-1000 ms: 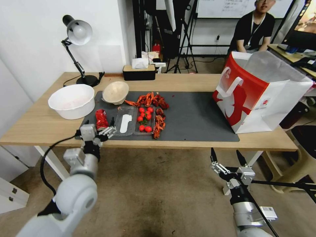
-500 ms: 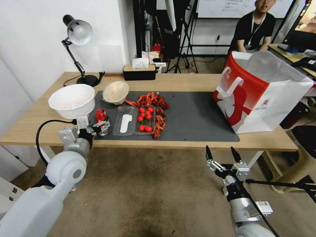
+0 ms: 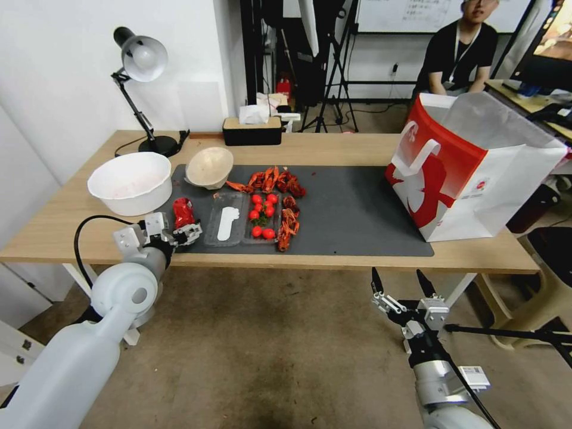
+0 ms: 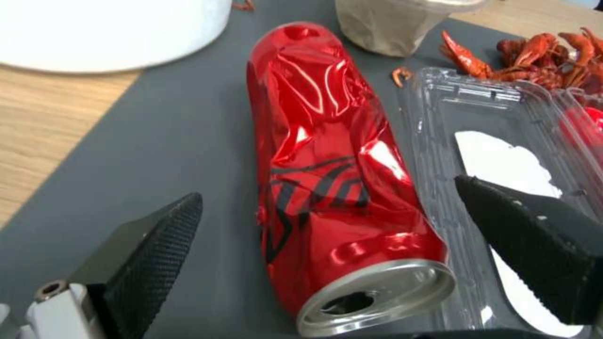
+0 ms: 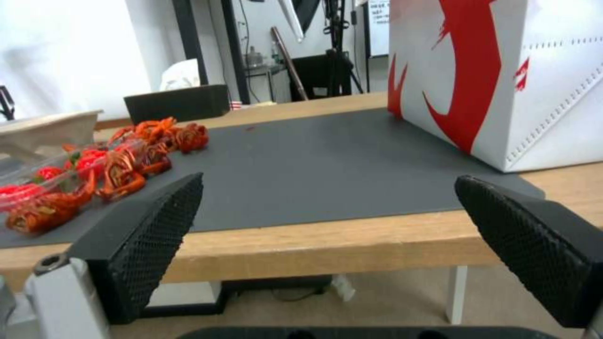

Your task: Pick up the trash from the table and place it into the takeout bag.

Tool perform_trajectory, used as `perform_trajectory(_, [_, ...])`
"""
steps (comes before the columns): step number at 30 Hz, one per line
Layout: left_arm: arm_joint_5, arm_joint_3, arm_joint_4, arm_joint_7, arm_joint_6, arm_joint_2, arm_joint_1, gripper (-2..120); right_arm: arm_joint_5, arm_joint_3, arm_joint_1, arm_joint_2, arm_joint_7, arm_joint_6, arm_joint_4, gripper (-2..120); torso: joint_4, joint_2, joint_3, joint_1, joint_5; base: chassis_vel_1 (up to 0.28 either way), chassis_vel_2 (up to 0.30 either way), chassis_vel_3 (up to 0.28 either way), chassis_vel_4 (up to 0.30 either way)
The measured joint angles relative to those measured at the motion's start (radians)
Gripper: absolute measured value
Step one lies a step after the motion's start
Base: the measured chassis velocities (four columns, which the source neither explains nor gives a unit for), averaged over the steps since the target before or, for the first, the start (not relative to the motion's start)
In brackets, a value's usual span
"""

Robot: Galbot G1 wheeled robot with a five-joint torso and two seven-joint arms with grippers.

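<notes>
A crushed red drink can (image 3: pixel 183 212) lies on the dark grey mat (image 3: pixel 351 208) of the table (image 3: pixel 333 146), near its front left corner. My left gripper (image 3: pixel 186 232) is open at the can's near end. In the left wrist view the can (image 4: pixel 320 150) lies lengthwise between the two black fingers (image 4: pixel 150 254), opening toward the camera, with a gap on each side. A beige paper bowl (image 3: pixel 208 167) sits tilted behind it. The takeout bag (image 3: pixel 465 173) stands open on the right. My right gripper (image 3: pixel 400 285) hangs open below the table's front edge, holding nothing.
A clear plastic tray (image 3: pixel 238 226) with cherry tomatoes lies right beside the can, with red crayfish shells (image 3: pixel 280 182) around it. A big white bowl (image 3: pixel 130 182), a desk lamp (image 3: pixel 142 59) and a black tissue box (image 3: pixel 251 130) stand at the back left. Bare mat lies between tray and bag.
My left arm has dropped and swung left while its gripper came down to the can's near end. My right gripper has shifted a little to the left.
</notes>
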Motion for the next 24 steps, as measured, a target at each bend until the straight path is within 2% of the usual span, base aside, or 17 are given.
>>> perform_trajectory(6, [-0.026,0.001,0.011,-0.016,0.008,0.0,-0.009,99,0.0,0.001,0.001,0.0,0.0,0.002,-0.008,100,0.0,0.0,0.0,0.0,0.0,0.0,0.0,0.0,0.0])
perform_trajectory(10, [-0.042,0.001,0.014,-0.035,0.027,-0.001,-0.011,85,0.0,0.002,0.003,-0.001,0.001,0.003,-0.01,100,0.0001,0.0,0.0,0.0,0.0,0.0,0.0,0.0,0.0])
perform_trajectory(11, [-0.042,0.001,0.014,-0.035,0.027,-0.001,-0.011,85,0.0,0.002,0.003,-0.001,0.001,0.003,-0.01,100,0.0001,0.0,0.0,0.0,0.0,0.0,0.0,0.0,0.0])
perform_trajectory(14, [-0.05,0.0,0.014,-0.047,0.033,-0.003,-0.008,69,0.0,0.003,0.006,-0.005,0.004,0.003,-0.011,100,0.0003,0.0,0.0,0.0,0.0005,0.0,0.0,0.0,0.0])
perform_trajectory(15, [-0.05,0.0,0.014,-0.047,0.033,-0.003,-0.008,69,0.0,0.003,0.006,-0.005,0.004,0.003,-0.011,100,0.0003,0.0,0.0,0.0,0.0005,0.0,0.0,0.0,0.0])
perform_trajectory(18, [-0.057,-0.001,0.014,-0.05,0.032,-0.002,-0.008,54,0.0,0.003,0.007,-0.006,0.005,0.003,-0.012,100,0.0002,0.0,0.0,0.0,0.0003,0.0,0.0,0.0,0.0])
perform_trajectory(24, [-0.058,-0.002,-0.005,-0.046,0.017,0.002,0.002,51,0.0,0.003,0.008,-0.005,0.006,0.004,-0.015,100,-0.0002,0.0,0.0,0.0,-0.0007,0.0,0.0,0.0,0.0])
